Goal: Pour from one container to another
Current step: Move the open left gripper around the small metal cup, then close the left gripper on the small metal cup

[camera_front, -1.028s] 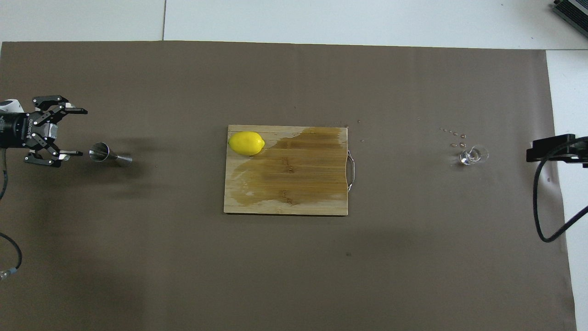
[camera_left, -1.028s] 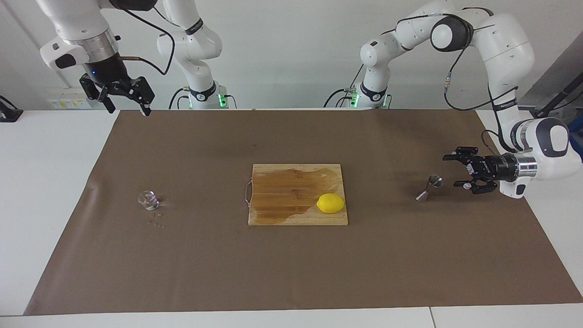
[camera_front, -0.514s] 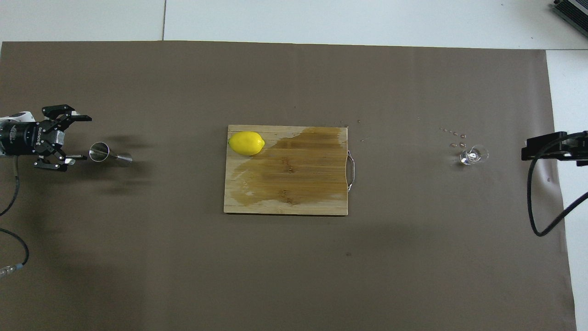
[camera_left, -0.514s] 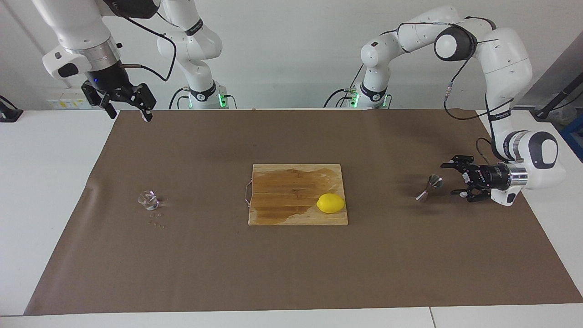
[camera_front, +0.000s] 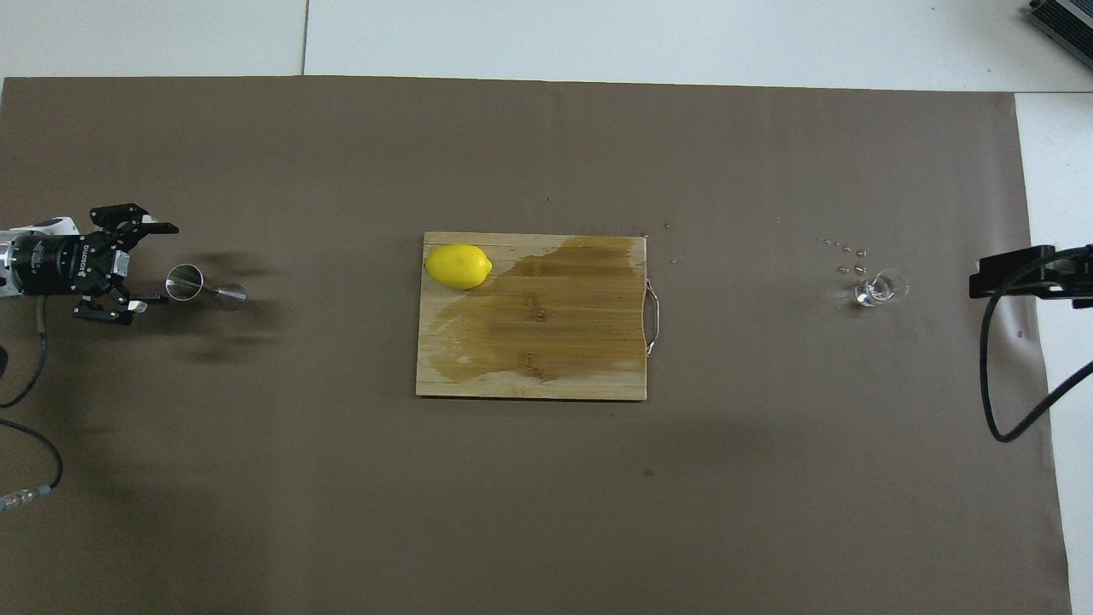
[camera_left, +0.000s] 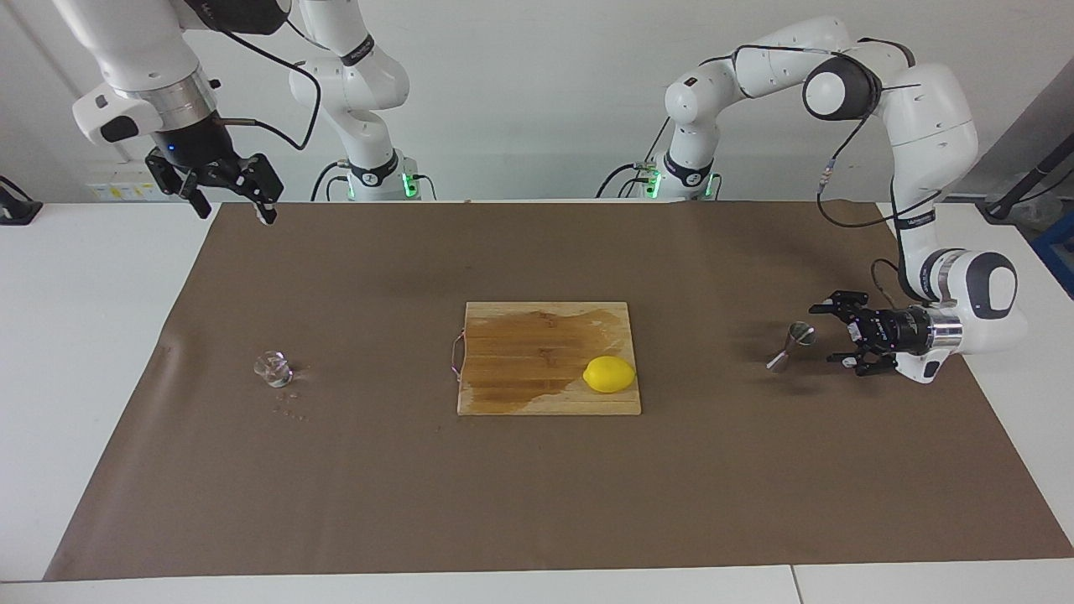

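Grippers first: the left gripper (camera_left: 837, 331) lies level and low over the brown mat (camera_left: 537, 503) at the left arm's end of the table, its spread fingers pointing at the steel jigger (camera_left: 793, 344) just beside it, not touching. The right gripper (camera_left: 231, 191) hangs high over the mat's edge near the robots at the right arm's end, fingers released and holding nothing. Since a second ago the left gripper has dropped lower and edged closer to the jigger, while the right one has barely moved. The small glass (camera_left: 273, 368) stands on the mat well apart from both, with droplets beside it. A lemon (camera_left: 609, 374) rests on the wet cutting board (camera_left: 512, 394). From overhead, only a dark part of the right arm shows at the edge; the jigger's tilt is hard to judge.
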Motion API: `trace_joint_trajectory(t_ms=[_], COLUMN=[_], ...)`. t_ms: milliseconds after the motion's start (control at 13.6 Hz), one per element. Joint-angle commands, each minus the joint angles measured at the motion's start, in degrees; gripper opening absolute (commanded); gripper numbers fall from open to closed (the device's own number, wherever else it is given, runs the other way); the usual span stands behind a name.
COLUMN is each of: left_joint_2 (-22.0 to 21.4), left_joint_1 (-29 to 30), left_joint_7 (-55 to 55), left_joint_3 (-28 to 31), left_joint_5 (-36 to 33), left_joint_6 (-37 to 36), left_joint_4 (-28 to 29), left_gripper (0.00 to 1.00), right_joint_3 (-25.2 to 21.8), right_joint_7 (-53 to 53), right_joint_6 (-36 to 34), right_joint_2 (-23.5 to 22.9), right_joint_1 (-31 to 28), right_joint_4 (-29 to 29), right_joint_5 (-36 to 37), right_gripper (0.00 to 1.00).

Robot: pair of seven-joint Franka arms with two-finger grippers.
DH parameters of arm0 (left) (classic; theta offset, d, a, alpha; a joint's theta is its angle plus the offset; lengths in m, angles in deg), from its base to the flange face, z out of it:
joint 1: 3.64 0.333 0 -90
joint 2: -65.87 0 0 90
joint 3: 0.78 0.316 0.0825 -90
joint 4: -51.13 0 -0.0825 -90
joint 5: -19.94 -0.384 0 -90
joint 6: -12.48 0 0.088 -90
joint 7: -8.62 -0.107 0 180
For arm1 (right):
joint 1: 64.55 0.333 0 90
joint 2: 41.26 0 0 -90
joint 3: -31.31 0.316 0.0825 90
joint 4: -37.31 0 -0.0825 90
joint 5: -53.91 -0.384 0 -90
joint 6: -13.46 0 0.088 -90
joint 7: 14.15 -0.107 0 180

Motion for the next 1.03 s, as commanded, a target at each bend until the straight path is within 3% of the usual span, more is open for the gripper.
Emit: trace_joint_trajectory(t_ms=[0, 955], left_joint_2=[1.72, 2.6], left_joint_1=[0.79, 0.79], left_joint_7=[0.08, -1.06], left_joint_3=[-0.73, -1.34], left_joint_5=[-0.65, -4.26], left_joint_6=[-1.28, -1.36], left_joint_4=[-1.07, -0.9], left_gripper=[1.0, 1.0], right_joint_3=[0.52, 0.61], right_joint_7=[0.02, 0.02], right_joint_6=[0.02, 0.02], right_joint_2=[0.4, 0.4], right_joint_1=[-0.76, -0.67], right_joint_4=[0.05, 0.05], right_joint_5=[-0.34, -0.43], right_gripper=[1.0, 1.0])
